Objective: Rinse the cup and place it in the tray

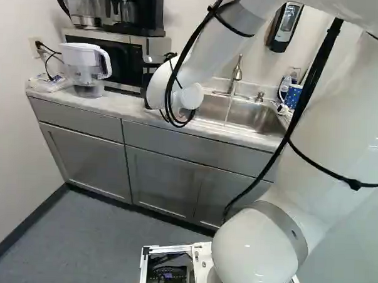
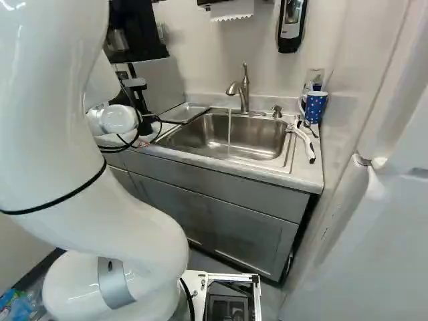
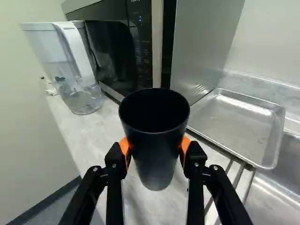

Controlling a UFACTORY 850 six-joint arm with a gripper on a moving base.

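The black cup (image 3: 156, 154) is clamped between the two orange-padded fingers of the gripper (image 2: 142, 107), held mouth up over the counter (image 1: 137, 109). The cup's inside is too dark to tell what it holds. Just beside it in the wrist view, to one side of the fingers and outside them, lies one shallow metal tray (image 3: 236, 124), its floor shining; the cup is outside this tray.

Beyond the cup stands one pitcher (image 3: 70, 63), seen at the upper left of the left base view, with a white handle and a clear body; how full it is I cannot tell. Next to it is one microwave (image 1: 121, 63), bearing one glass kettle (image 1: 84, 4) and one black coffee maker (image 1: 144, 13) with its carafe.

In the upper middle of the right base view, one metal sink (image 2: 224, 137) sits under one tap (image 2: 245, 90), from which a single thin stream of water (image 2: 229, 127) falls into the basin. One pump dispenser (image 2: 277, 111) stands behind the basin. At the upper right are one blue mug with white dots (image 2: 315, 108), its contents hidden, one white-handled brush (image 2: 305, 144) and one wall dispenser (image 2: 291, 25).
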